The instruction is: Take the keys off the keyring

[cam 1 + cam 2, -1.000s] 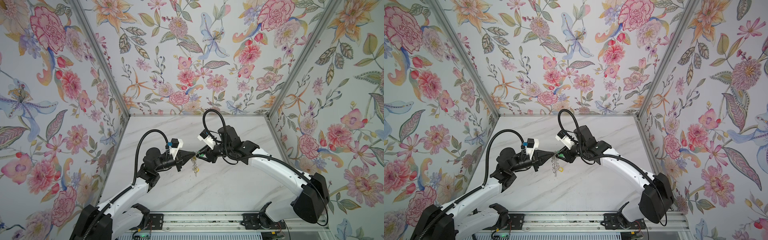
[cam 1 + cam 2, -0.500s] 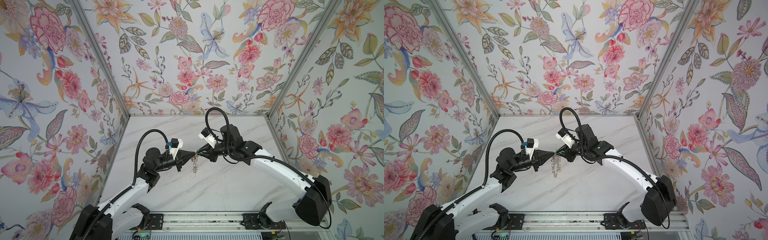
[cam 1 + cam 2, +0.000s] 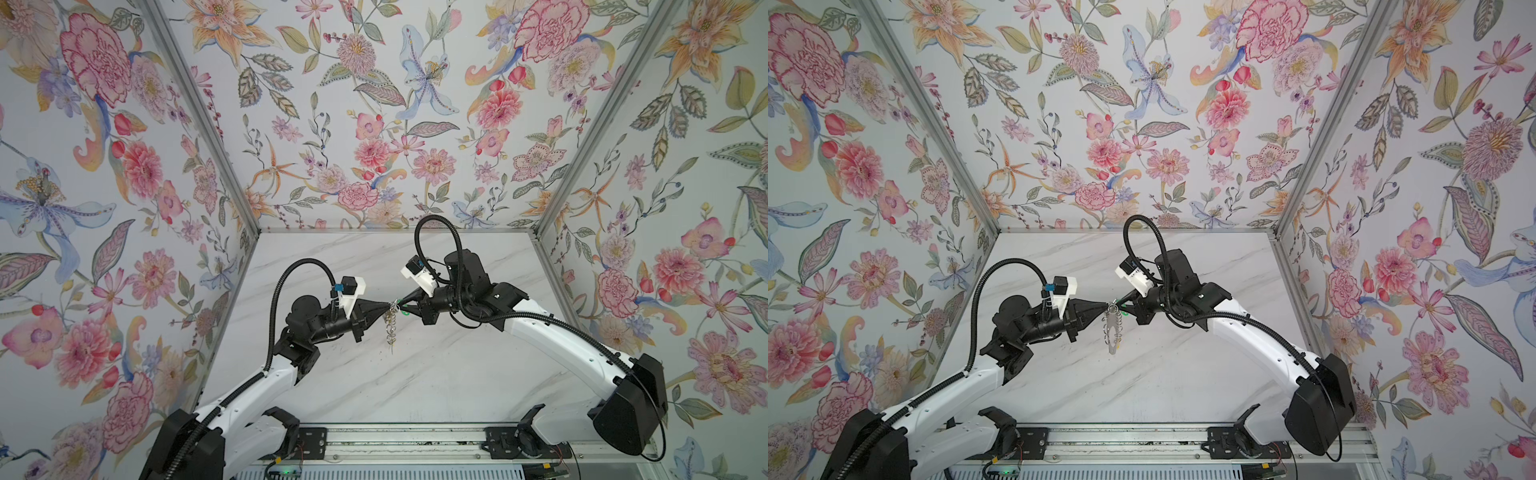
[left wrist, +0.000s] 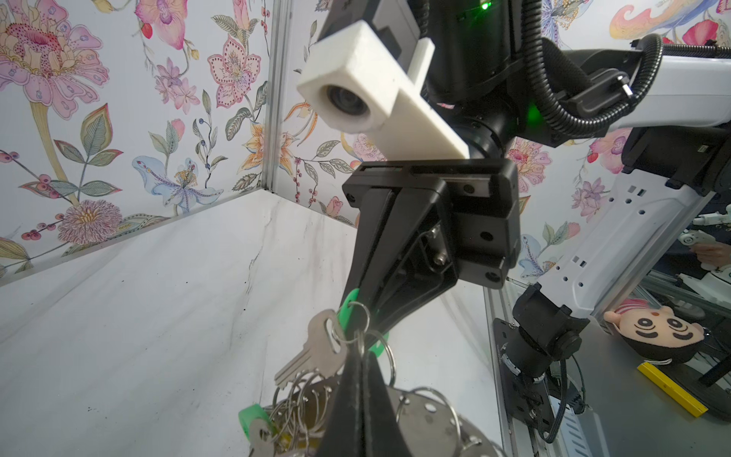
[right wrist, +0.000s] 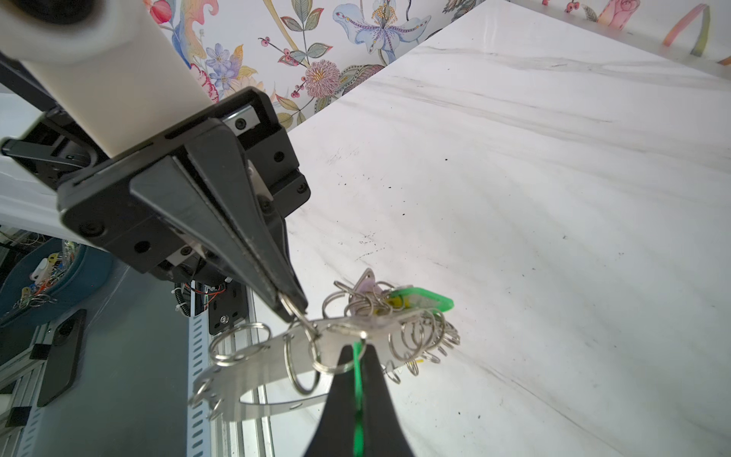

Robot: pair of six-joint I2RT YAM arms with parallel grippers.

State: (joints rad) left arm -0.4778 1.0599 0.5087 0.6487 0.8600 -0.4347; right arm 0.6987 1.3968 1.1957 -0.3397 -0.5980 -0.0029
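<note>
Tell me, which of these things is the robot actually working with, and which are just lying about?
Part of the job:
- keyring, pinched by the left gripper
- green tag, clamped in the right gripper
- keys

Just lying about, beyond the table:
- cartoon doll
- yellow bar
- blue bin of odds and ends
- black slab

One keyring (image 5: 257, 372), two pincers of mine, the left pincer (image 5: 292, 306) and the right pincer (image 5: 357, 350); two silver keys (image 4: 312, 352) and two green tags (image 5: 425, 301) in sight; wire rings (image 5: 429, 336) too crowded to count.
</note>
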